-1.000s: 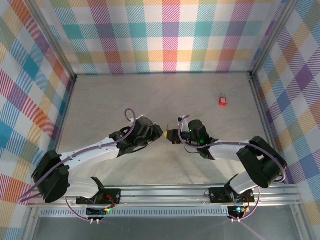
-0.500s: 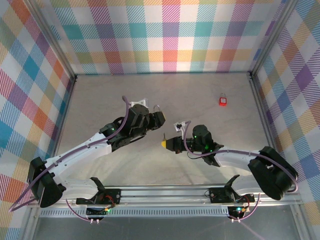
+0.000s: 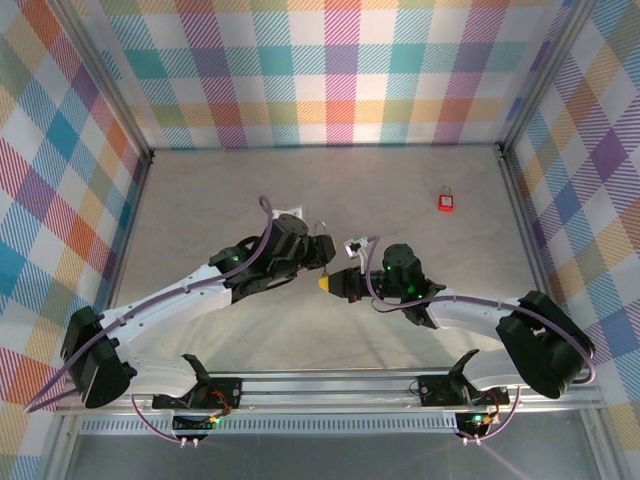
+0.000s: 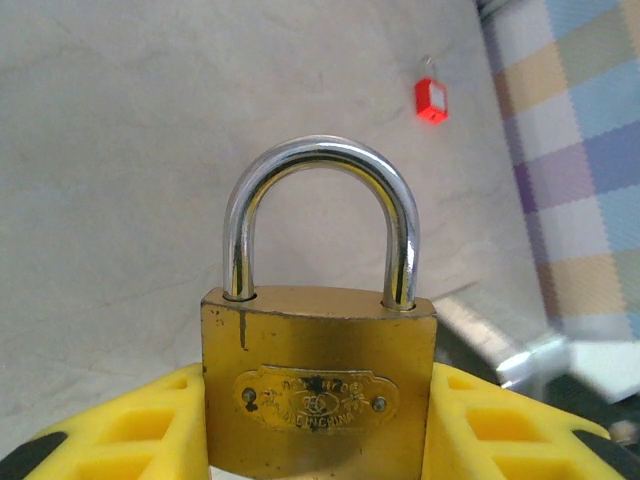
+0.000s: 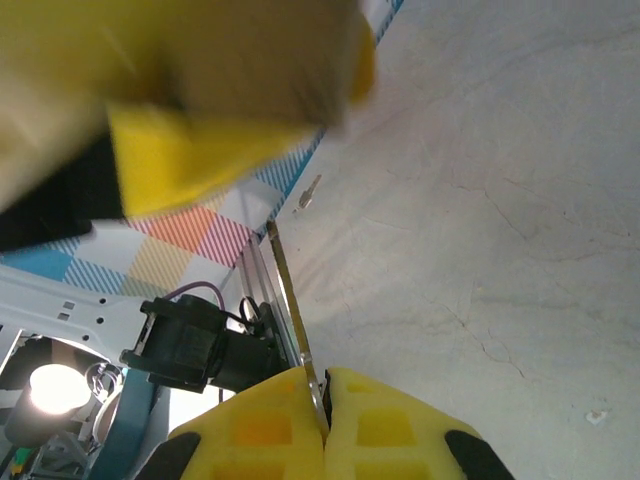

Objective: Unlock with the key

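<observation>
A brass padlock (image 4: 318, 390) with a closed steel shackle (image 4: 318, 160) stands upright in my left gripper (image 4: 318, 435), whose yellow fingers (image 4: 130, 425) are shut on its sides. In the top view the left gripper (image 3: 318, 252) hovers mid-table, just above and left of my right gripper (image 3: 330, 284). The right gripper (image 5: 327, 385) is shut on a thin silver key (image 5: 290, 300), seen edge-on, with its blade pointing up toward the blurred padlock (image 5: 260, 50) close overhead. There is a small gap between the key tip and the lock.
A small red padlock (image 3: 446, 201) lies at the back right of the table, also seen in the left wrist view (image 4: 431, 99). Plaid walls (image 3: 340, 70) enclose the table on three sides, and an aluminium rail (image 3: 340, 385) runs along the near edge.
The left gripper lifted the padlock toward the back. The right gripper with the key shifted slightly left and nearer. Both grips are unchanged.
</observation>
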`<state>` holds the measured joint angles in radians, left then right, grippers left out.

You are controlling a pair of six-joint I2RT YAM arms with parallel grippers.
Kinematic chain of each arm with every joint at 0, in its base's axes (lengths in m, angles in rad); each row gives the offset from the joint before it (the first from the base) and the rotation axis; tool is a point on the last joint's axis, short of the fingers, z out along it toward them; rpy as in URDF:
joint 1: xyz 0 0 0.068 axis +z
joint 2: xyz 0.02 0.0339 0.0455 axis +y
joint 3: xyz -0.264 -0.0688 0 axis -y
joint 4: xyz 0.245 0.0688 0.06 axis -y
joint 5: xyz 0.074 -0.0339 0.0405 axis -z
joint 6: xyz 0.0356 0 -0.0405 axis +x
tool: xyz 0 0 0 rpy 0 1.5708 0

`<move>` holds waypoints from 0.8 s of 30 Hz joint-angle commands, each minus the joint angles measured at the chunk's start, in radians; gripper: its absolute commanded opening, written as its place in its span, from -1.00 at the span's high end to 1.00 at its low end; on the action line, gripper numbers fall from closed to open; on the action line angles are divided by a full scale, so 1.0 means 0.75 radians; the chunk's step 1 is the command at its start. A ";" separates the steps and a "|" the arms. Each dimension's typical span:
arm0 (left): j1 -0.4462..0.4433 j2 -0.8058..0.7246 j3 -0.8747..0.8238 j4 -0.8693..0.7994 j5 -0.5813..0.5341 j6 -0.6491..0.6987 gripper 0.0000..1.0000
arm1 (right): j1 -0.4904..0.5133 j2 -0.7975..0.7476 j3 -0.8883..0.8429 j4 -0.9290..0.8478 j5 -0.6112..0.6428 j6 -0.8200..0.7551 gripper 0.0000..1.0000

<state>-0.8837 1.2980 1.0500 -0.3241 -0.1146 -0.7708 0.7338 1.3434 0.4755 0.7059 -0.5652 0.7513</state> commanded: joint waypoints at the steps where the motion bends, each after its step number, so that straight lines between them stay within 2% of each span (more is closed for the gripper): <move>1: -0.034 0.027 0.062 -0.034 -0.024 0.018 1.00 | 0.007 0.008 0.051 0.002 0.002 -0.022 1.00; 14: -0.049 -0.029 0.073 -0.105 -0.133 0.042 1.00 | 0.007 0.044 0.051 -0.027 0.003 -0.021 1.00; 24: -0.059 -0.007 0.112 -0.122 -0.158 0.072 1.00 | 0.025 0.110 0.080 -0.029 -0.013 -0.016 1.00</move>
<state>-0.9112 1.3239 1.0729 -0.4263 -0.2039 -0.7425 0.7467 1.4147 0.4999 0.6754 -0.5671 0.7448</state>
